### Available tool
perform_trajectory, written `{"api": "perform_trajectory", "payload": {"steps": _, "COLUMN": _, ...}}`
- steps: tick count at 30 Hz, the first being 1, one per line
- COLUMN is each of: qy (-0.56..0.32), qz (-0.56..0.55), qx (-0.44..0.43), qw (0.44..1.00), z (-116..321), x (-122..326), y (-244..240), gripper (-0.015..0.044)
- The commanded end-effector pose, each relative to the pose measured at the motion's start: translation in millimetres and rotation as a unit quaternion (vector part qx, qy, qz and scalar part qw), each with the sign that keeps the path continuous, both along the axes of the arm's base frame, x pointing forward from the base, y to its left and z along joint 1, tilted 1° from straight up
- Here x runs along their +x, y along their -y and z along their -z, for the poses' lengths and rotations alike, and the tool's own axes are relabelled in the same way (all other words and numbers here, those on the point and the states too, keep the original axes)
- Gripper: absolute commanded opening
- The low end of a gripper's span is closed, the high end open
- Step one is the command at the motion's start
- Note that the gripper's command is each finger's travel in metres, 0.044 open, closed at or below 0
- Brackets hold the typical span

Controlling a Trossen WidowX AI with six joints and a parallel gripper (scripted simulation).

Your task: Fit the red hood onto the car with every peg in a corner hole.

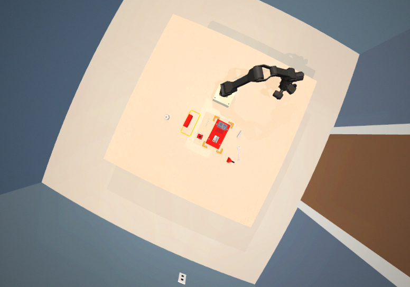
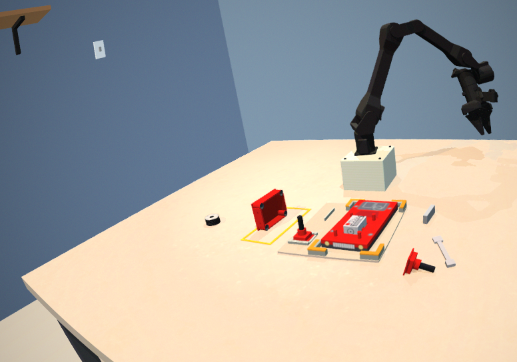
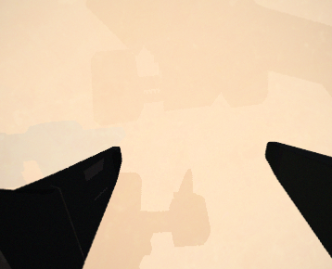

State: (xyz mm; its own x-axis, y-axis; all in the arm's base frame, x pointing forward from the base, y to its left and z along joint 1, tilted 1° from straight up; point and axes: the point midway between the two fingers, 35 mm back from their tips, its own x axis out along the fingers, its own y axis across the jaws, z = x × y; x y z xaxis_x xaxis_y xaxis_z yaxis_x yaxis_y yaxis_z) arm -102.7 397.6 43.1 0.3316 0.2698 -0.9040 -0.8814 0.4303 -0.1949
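Observation:
The red hood (image 1: 187,120) (image 2: 262,215) stands on one long side edge, partly inside the yellow outline (image 1: 185,133) (image 2: 256,241). Its hollow side with the dark corner bosses faces the chassis. The red chassis (image 1: 222,138) (image 2: 378,229) lies flat in the jig between orange-topped corner brackets (image 1: 219,151) (image 2: 371,253). The grey engine block (image 1: 215,138) (image 2: 354,224) sits on the deck, with short red pegs (image 2: 359,235) around it. My gripper (image 2: 486,133) (image 3: 192,150) is open and empty, high above the table and far from hood and chassis.
A red part with a black stem (image 1: 199,136) (image 2: 302,235) stands between hood and chassis. A similar part (image 1: 229,159) (image 2: 412,263) lies tipped near a pale wrench (image 1: 238,154) (image 2: 443,251). A grey bar (image 1: 239,133) (image 2: 428,214) stands beside the jig. A small wheel (image 1: 166,117) (image 2: 212,219) lies beyond the hood.

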Motion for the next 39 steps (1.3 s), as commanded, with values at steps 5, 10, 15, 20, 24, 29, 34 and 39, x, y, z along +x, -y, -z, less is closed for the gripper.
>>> {"api": "perform_trajectory", "payload": {"steps": 5, "qy": -0.006, "qz": 0.022, "qx": -0.006, "qw": 1.000, "z": -2, "x": 26, "y": -4, "gripper": 0.0309}}
{"api": "perform_trajectory", "payload": {"steps": 10, "qy": -0.021, "qz": 0.073, "qx": -0.019, "qw": 0.997, "z": -7, "x": 89, "y": -7, "gripper": 0.0178}}
{"api": "perform_trajectory", "payload": {"steps": 15, "qy": -0.023, "qz": 0.118, "qx": -0.034, "qw": 0.992, "z": -9, "x": 155, "y": 0, "gripper": 0.0046}}
{"api": "perform_trajectory", "payload": {"steps": 20, "qy": -0.028, "qz": 0.162, "qx": -0.049, "qw": 0.985, "z": -12, "x": 218, "y": 17, "gripper": 0.0000}}
{"api": "perform_trajectory", "payload": {"steps": 24, "qy": -0.036, "qz": 0.196, "qx": -0.060, "qw": 0.978, "z": -12, "x": 265, "y": 37, "gripper": 0.0000}}
{"api": "perform_trajectory", "payload": {"steps": 29, "qy": -0.049, "qz": 0.237, "qx": -0.072, "qw": 0.967, "z": -12, "x": 320, "y": 70, "gripper": 0.0000}}
{"api": "perform_trajectory", "payload": {"steps": 34, "qy": -0.073, "qz": 0.305, "qx": -0.069, "qw": 0.947, "z": -11, "x": 363, "y": 113, "gripper": 0.0000}}
{"api": "perform_trajectory", "payload": {"steps": 39, "qy": -0.091, "qz": 0.351, "qx": -0.070, "qw": 0.929, "z": -11, "x": 400, "y": 159, "gripper": 0.0000}}
